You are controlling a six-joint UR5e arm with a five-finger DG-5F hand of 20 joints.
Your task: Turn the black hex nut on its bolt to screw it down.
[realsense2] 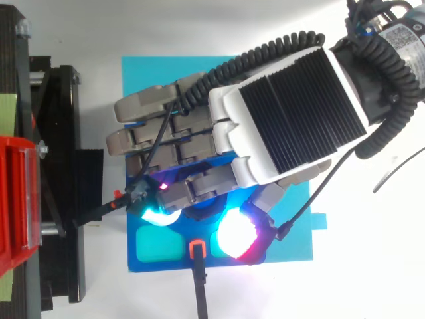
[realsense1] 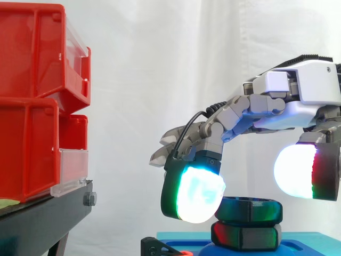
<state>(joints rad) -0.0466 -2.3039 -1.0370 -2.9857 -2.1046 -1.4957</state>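
The black hex nut (realsense1: 250, 209) sits on top of a second black hex piece (realsense1: 246, 236) over a blue base (realsense1: 303, 246). My hand (realsense1: 314, 85) reaches in from the right and arches over it. One finger curls down, and its cyan-white pad (realsense1: 196, 194) rests against the nut's left side. The thumb pad (realsense1: 301, 170), white with a red and green rim, sits at the nut's upper right edge. From above, my hand (realsense2: 285, 113) hides the nut, and both glowing pads (realsense2: 156, 216) stick out below the palm.
Red bins (realsense1: 32, 58) are stacked on a black stand (realsense1: 42, 213) to the left. The blue fixture plate (realsense2: 159, 246) lies on a cyan mat (realsense2: 146, 80). A black clamp with an orange tip (realsense2: 197, 249) points at the plate's near edge.
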